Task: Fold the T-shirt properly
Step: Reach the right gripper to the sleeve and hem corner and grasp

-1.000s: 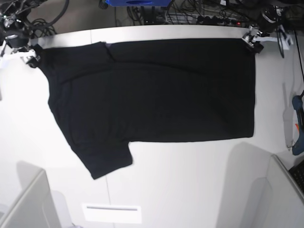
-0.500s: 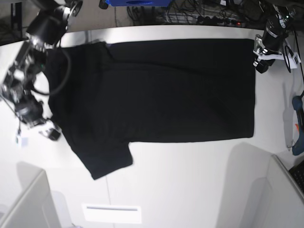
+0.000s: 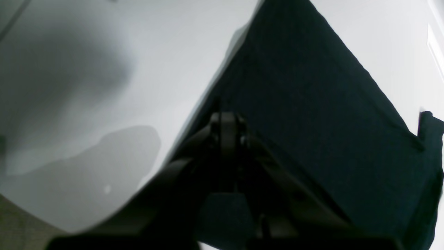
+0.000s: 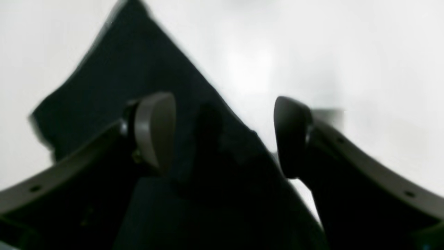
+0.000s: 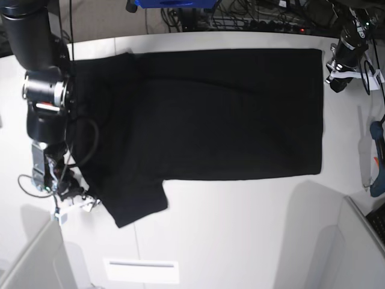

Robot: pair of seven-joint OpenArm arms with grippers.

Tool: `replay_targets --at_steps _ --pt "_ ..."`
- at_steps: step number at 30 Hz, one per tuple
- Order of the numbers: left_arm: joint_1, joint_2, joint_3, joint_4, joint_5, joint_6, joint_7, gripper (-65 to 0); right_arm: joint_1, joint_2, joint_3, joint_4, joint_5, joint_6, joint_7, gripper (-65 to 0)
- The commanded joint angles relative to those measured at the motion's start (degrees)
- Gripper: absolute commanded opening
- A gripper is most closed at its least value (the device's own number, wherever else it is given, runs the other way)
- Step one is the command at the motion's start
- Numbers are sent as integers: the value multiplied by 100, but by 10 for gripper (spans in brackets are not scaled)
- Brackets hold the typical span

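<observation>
The T-shirt [image 5: 204, 114] lies with its far side folded in over the body, plain black side up, across the far half of the white surface [image 5: 240, 235], its hem along the right side of the base view and one short sleeve [image 5: 135, 201] jutting toward the near edge at the lower left. The right gripper [image 5: 84, 200] hangs low at that sleeve's outer edge; in its wrist view the two fingers [image 4: 154, 130] stand wide apart, released, straddling the border of the black cloth [image 4: 131, 86] with one finger over the fabric and the other over bare surface. The left gripper [image 5: 337, 81] sits just off the far right corner of the shirt, beside the hem; its wrist view shows the jaws clenched together with nothing seen between them, hovering at the cloth's edge [image 3: 312, 114] where it meets the surface. A blue-handled tool [image 5: 378, 162] lies at the right margin, well apart from the shirt, and cables [image 5: 252, 18] crowd the far side
</observation>
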Motion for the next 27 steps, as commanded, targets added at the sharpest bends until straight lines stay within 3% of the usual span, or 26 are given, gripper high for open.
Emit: replay_targets --at_steps 1,4,8,12,22,25,26,27 --pt "23 -53 -27 102 -60 -38 -87 -650 311 88 -161 -175 26 27 279 -227" --pt "32 -53 -27 102 -60 -38 -87 -650 522 71 -768 -737 34 27 683 -230" --pt "32 -53 -27 102 -60 -38 -87 -650 522 -17 -996 -808 69 36 718 -231" --pt "32 -53 -27 102 -52 -38 -87 -650 514 -79 -1031 -808 52 405 701 -239" --pt "32 -53 -27 102 -52 -38 -87 -650 434 -70 -1040 -816 43 414 736 -431" --pt "-12 -114 -18 102 -52 -38 -87 -650 434 -70 -1023 -816 34 414 744 -564" --pt "-21 -158 17 102 -52 -20 -87 -650 434 -70 -1014 -816 34 414 744 -635" --pt "-39 -194 17 102 -52 -20 -87 -650 434 -79 -996 -816 34 414 744 -650"
